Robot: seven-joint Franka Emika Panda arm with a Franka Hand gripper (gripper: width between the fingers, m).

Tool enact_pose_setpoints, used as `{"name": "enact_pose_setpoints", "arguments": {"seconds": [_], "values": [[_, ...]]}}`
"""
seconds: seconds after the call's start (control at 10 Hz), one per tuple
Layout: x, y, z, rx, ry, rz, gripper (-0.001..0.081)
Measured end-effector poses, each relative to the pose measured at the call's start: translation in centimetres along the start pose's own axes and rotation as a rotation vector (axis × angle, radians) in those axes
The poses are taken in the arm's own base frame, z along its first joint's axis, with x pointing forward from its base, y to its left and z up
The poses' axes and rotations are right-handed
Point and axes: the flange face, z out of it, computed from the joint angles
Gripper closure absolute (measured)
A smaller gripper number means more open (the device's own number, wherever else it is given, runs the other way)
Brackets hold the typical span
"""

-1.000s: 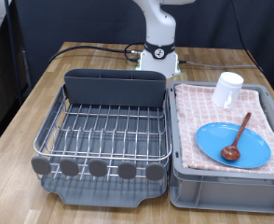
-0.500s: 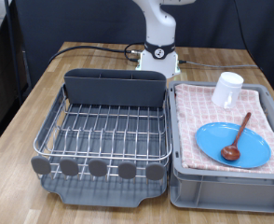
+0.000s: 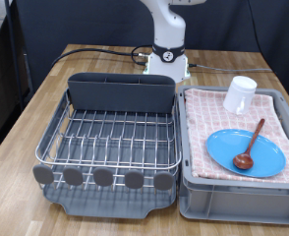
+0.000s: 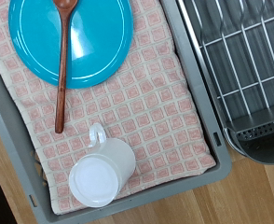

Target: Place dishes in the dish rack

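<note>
Dish rack sits empty on the wooden counter, at the exterior view's left. Just beside it, the grey bin lined with pink checked cloth holds all dishes: light-blue plate with wooden spoon resting across it, white mug standing upside down on the cloth. Tool out of frame in both views; its state cannot be told.

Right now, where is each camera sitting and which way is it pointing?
Exterior view: off the arm, facing the robot's base across the table; dish rack at its left, grey bin at its right; the lower arm shows, no gripper.
Wrist view: on the hand, looking down into the bin; no gripper visible.
Shared: plate, wooden spoon, mug, rack.
</note>
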Motion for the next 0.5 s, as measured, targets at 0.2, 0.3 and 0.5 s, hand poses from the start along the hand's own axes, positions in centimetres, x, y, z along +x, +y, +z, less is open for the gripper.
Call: {"name": "enact_pose_setpoints", "arguments": {"seconds": [0.2,0.3,0.5], "values": [[-1.7,-0.8,0.5,0.000,0.020,-0.039,0.0004],[-2.5,-1.0,0.8,0.004,0.028,-0.046,0.0004],[-4.1,-1.6,1.4,0.024,0.049,-0.061,0.0004]]}}
